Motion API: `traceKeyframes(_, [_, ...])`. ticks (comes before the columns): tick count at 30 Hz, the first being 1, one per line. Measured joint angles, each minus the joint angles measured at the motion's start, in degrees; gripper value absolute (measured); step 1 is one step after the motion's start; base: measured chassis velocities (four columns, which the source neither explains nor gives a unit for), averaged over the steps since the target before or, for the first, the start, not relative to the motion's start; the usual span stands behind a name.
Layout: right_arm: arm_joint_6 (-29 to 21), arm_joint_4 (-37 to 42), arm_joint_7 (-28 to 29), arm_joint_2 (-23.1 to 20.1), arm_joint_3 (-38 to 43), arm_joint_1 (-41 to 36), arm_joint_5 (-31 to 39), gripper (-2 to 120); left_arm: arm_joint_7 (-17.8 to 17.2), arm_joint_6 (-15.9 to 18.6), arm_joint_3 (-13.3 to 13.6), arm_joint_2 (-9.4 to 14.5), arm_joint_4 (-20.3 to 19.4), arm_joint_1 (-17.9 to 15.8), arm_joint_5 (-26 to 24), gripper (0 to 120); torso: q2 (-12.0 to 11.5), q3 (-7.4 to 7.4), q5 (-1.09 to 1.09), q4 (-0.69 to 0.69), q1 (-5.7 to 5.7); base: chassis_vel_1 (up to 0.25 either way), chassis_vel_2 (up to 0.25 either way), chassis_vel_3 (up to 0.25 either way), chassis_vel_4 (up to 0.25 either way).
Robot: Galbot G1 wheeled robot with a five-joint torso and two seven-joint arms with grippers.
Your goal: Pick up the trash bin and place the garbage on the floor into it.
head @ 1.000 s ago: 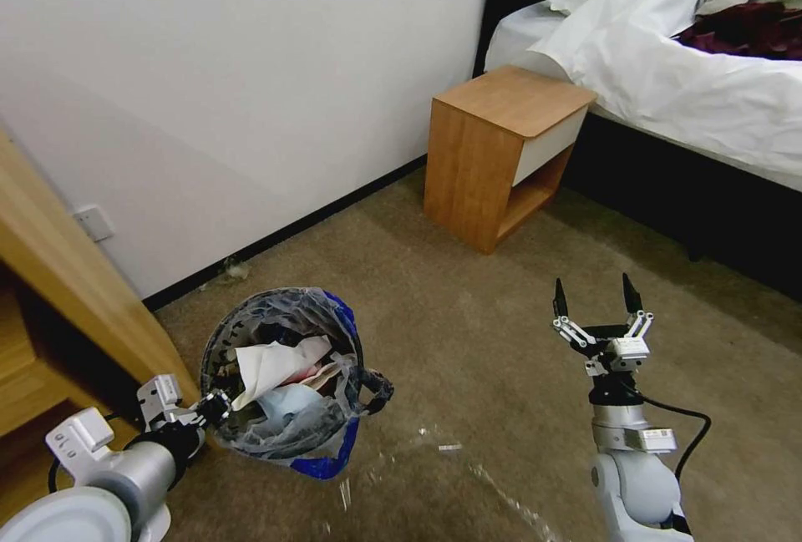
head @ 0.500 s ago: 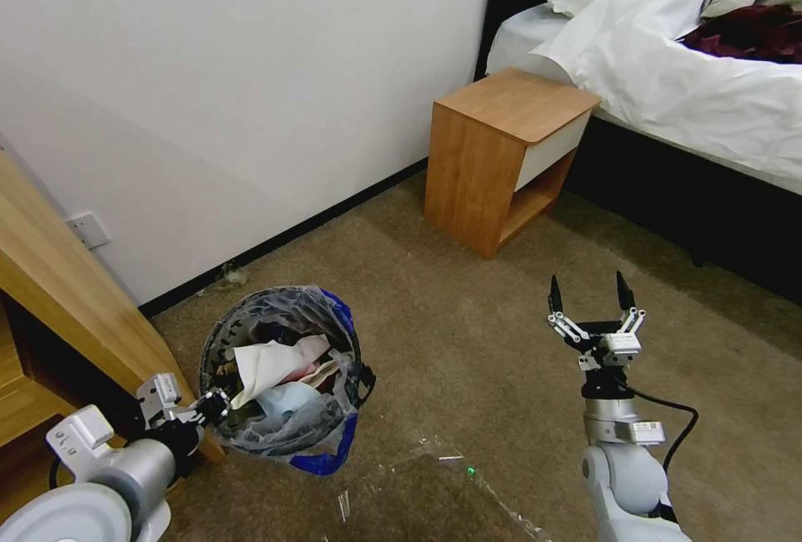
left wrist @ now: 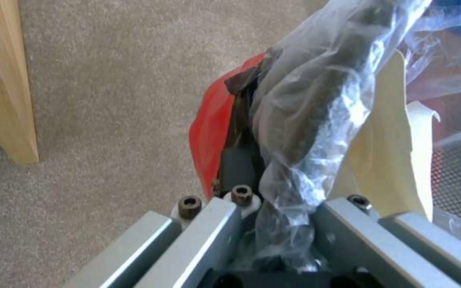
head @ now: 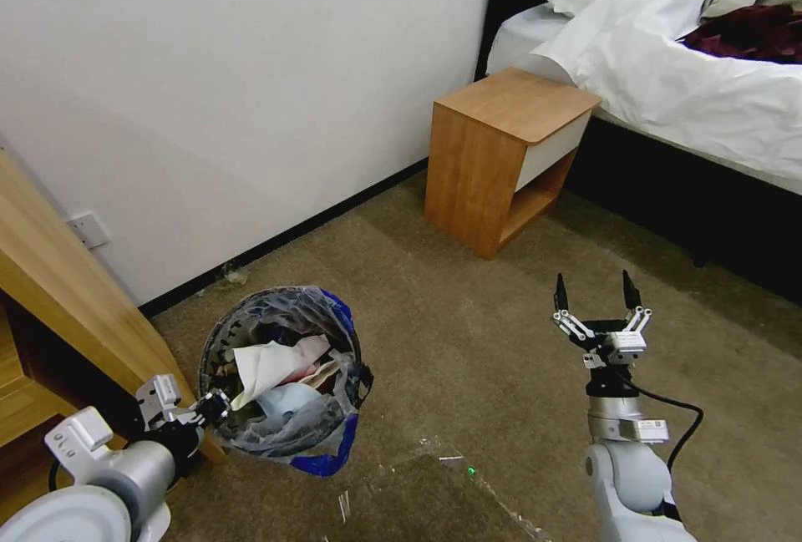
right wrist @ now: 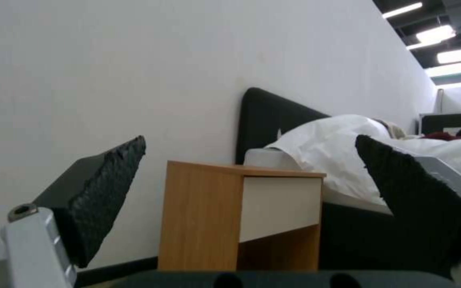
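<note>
Small round dark mesh trash bin, clear-bag-lined and stuffed with tissues, sits at seven o'clock on beige carpet; left gripper jaws clamp its rim. Right gripper, five o'clock, jaws wide, empty. Next call: find remaining litter.

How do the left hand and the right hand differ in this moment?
The left hand is shut on the rim of the trash bin; the right hand is open and holds nothing. The left hand sits low beside the wooden furniture, while the right hand points upward above bare floor. Both have dark fingertips on silver metal links.
</note>
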Motion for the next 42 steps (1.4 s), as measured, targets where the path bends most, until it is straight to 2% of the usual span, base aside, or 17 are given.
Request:
traceKeyframes(12, [0.01,1.78,-1.05,-0.41,1.93,-1.18,0.95,100,-0.89,0.0,-0.01,1.69,0.73,-1.46,-2.18,0,0.0,0.0,0.0,0.0,0.0,0.0,0.0,0.0,0.0])
traceKeyframes(23, [0.41,2.35,-2.1,0.35,2.83,-1.84,1.67,100,-0.9,0.0,0.62,1.4,1.29,-1.43,-1.91,0,0.0,0.0,0.0,0.0,0.0,0.0,0.0,0.0,0.0])
traceKeyframes(42, [0.84,2.63,-2.94,0.54,3.0,-2.58,1.78,100,-1.03,0.0,0.05,1.15,0.55,-1.21,-2.09,0,0.0,0.0,0.0,0.0,0.0,0.0,0.0,0.0,0.0])
